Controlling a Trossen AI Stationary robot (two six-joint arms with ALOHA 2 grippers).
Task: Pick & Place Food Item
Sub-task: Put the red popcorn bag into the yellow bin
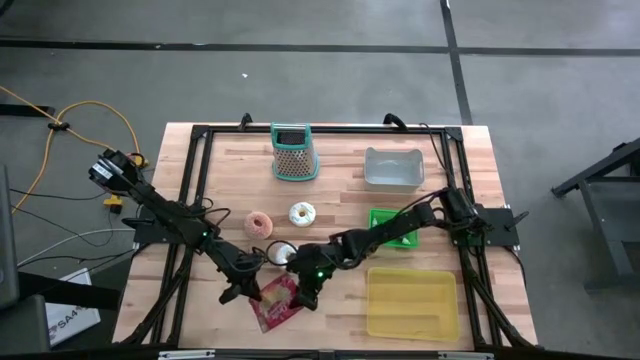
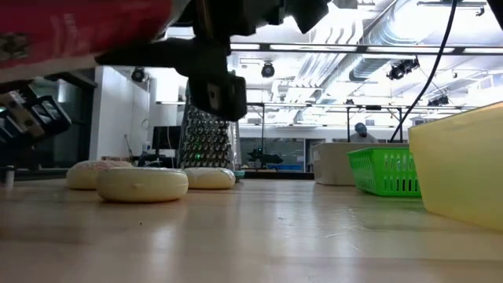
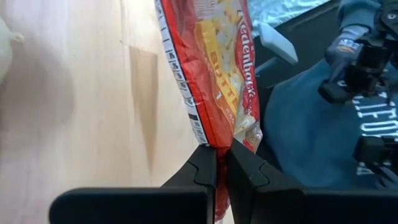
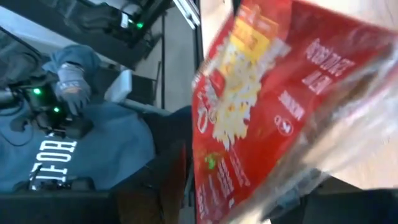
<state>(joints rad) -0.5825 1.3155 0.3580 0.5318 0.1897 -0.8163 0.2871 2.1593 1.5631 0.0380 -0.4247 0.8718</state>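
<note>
A red popcorn bag [image 1: 278, 300] hangs near the table's front edge between my two grippers. In the low view the bag [image 2: 78, 27] is clear of the tabletop. My left gripper [image 1: 243, 292] is at the bag's left end, shut on it. My right gripper [image 1: 306, 296] is at the bag's right end. Its fingers stand apart, with the bag [image 4: 280, 112] filling the view between them. Behind the bag, a pink doughnut [image 1: 260, 222], a white-iced doughnut [image 1: 301, 213] and a pale bun [image 1: 281, 252] rest on the wood. My left gripper pinches the bag's end seal [image 3: 219, 134] between its two fingers, right at the edge. The fingers come slanting down from the table's left side. The bag stretches away from the fingertips and is lifted clear of the table. My right gripper has one dark finger [image 4: 168, 180] beside the bag; I cannot tell whether it touches the bag.
A yellow bin [image 1: 412, 302] sits at the front right, with a green basket [image 1: 392, 225] behind it. At the back stand a grey container [image 1: 393, 168] and a teal-rimmed grater [image 1: 294, 152]. A person in a dark blue hoodie [image 3: 311, 124] sits beyond the near edge.
</note>
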